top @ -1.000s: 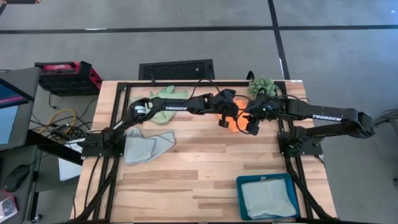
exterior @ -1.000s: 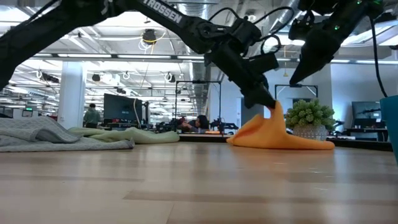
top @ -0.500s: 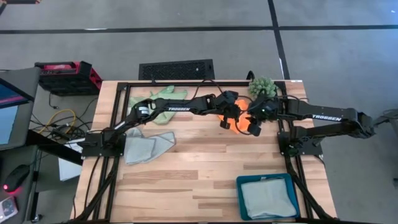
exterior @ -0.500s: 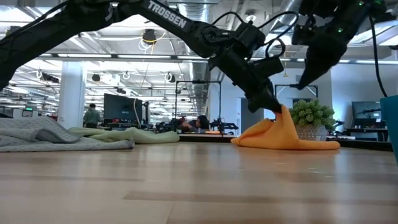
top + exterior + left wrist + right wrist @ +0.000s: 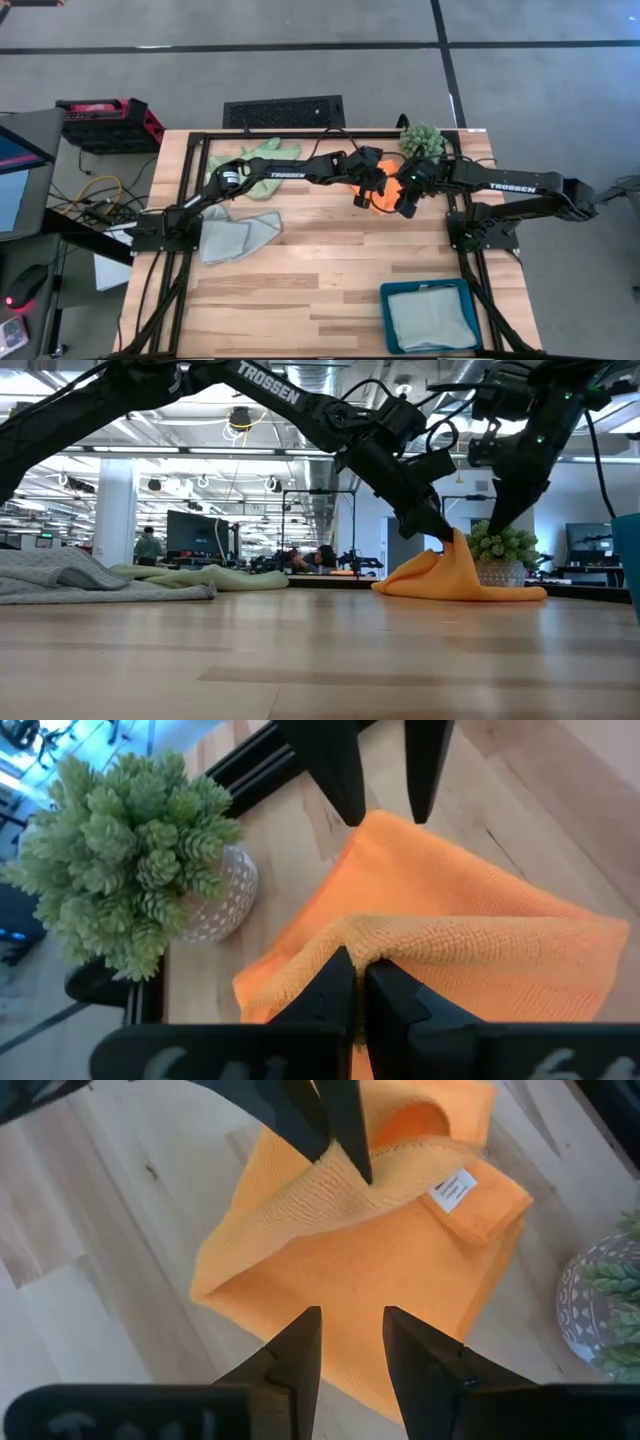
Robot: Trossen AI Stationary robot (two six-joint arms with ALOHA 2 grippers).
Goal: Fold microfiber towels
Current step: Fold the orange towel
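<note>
High view places the soft orange microfiber towel (image 5: 378,197) on the light wooden slatted table (image 5: 300,290), just beside the spiky green ball plant in its white speckled pot (image 5: 422,138), and mostly covered by the two grippers meeting over it. Low view supplies what the overhead picture hides: the left gripper (image 5: 437,536) pinches one edge of the orange towel (image 5: 455,575) and holds it raised in a peak, while the remainder lies flat on the table surface with the plant (image 5: 500,550) behind it. Left wrist view confirms the grip: the left fingers (image 5: 325,990) are closed together on a fold of orange cloth (image 5: 470,960). Right wrist view shows the right gripper (image 5: 352,1342) poised above the flat part of the towel (image 5: 350,1250), fingers parted by a narrow gap and holding nothing; a small white label (image 5: 455,1188) is visible on the cloth only here. Away from the plant, toward the left arm's base, the high view shows a crumpled light green cloth (image 5: 262,153) and a pale blue-grey cloth (image 5: 235,232). A pale mint cloth (image 5: 430,318) lies inside the rigid teal rectangular tray (image 5: 384,318) at the table's near edge.
</note>
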